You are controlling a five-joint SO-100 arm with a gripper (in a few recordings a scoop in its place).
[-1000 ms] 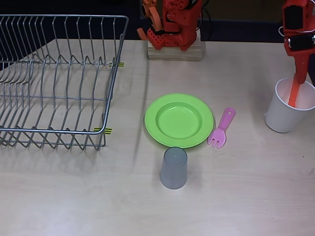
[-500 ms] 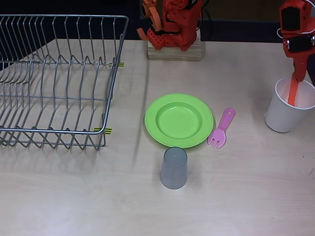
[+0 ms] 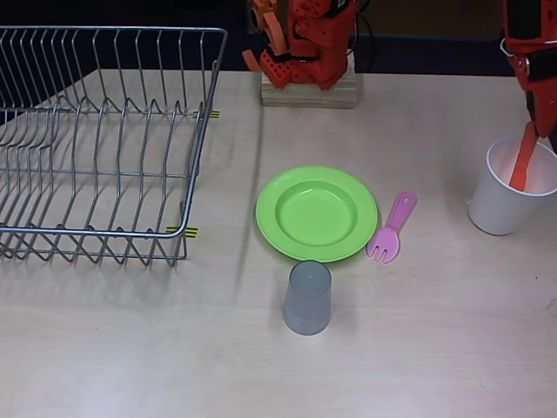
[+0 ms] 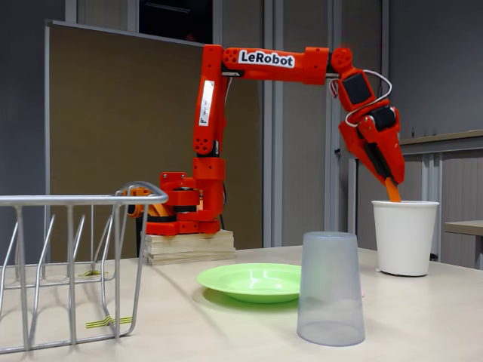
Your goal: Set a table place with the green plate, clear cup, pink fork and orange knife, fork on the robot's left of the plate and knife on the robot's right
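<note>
At the far right of the worktop, the pincer [image 3: 533,131] grips the top of the orange knife [image 3: 523,165], which stands nearly upright in a white paper cup [image 3: 507,202], well right of the green plate [image 3: 317,213] and pink fork [image 3: 392,228].

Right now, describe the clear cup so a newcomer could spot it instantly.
Start at the green plate in the middle of the table in the overhead view. The clear cup stands upside down just below the plate's near rim. It is frosted grey and see-through, unlike the bigger opaque white paper cup at the right edge.
</note>
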